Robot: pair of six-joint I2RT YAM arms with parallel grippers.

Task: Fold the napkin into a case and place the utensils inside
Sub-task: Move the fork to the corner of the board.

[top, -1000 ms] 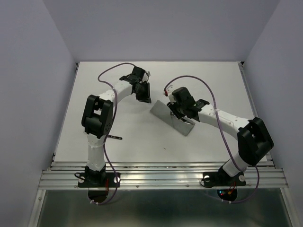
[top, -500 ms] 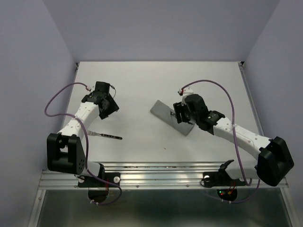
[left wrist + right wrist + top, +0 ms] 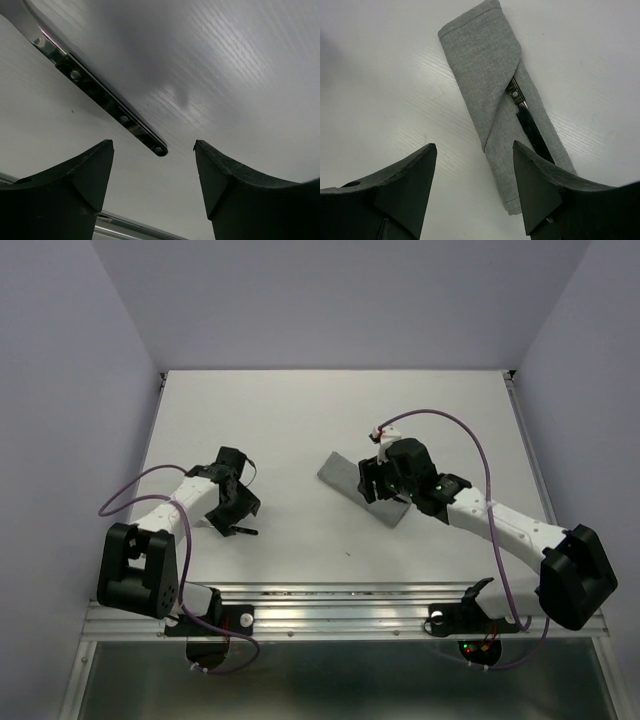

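The napkin lies folded into a narrow grey case [image 3: 340, 472] [image 3: 485, 65], slanting across the table's middle. One dark-handled utensil [image 3: 530, 125] is tucked under its flap, and its blade shows, with most of the handle hidden. My right gripper [image 3: 376, 490] [image 3: 474, 146] hovers open well above the case's lower half, holding nothing. A second utensil [image 3: 247, 532] [image 3: 100, 92], with a riveted dark handle and a shiny end, lies loose on the table near the front left. My left gripper [image 3: 232, 518] [image 3: 153, 145] is low over it and open, the handle's tip lying between the fingertips, apart from both.
A metal rail [image 3: 340, 605] runs along the table's near edge and shows just behind the left fingers [image 3: 75, 190]. Pale walls enclose the white table [image 3: 300, 410] on three sides. Purple cables loop off both wrists.
The left arm swung from the back centre to the front left and came down over the loose utensil, its jaws opening. The right jaws opened and shifted slightly over the case.
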